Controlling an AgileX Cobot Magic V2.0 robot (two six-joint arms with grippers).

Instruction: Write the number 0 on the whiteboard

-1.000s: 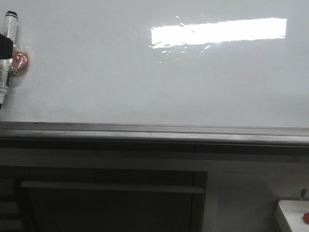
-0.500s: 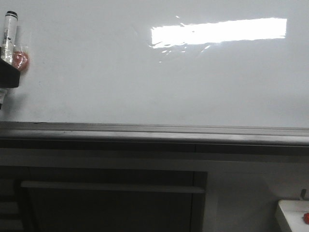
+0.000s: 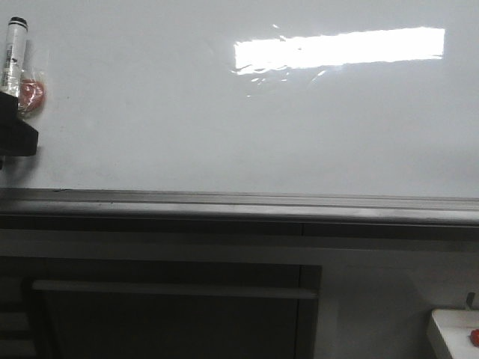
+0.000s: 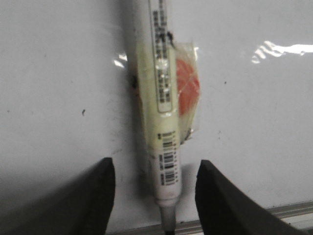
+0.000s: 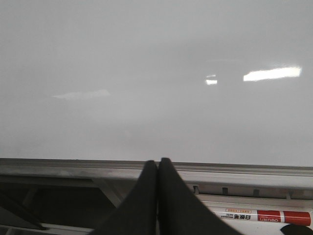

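The whiteboard fills the front view, with a bright rectangular reflection and a grey ledge below. No number 0 shows on it. A white marker with a black cap is stuck upright at its far left beside an orange disc under clear tape. My left gripper covers the marker's lower part. In the left wrist view the gripper is open, one finger on each side of the marker's lower end, not touching. My right gripper is shut and empty, below the ledge.
A second marker with a red band lies on a white surface below the board's ledge near my right gripper. A white tray corner with a small red thing shows at the lower right. Dark framework stands under the ledge.
My left gripper has slid down along the marker at the board's left edge, uncovering more of its upper part. The marker has not moved.
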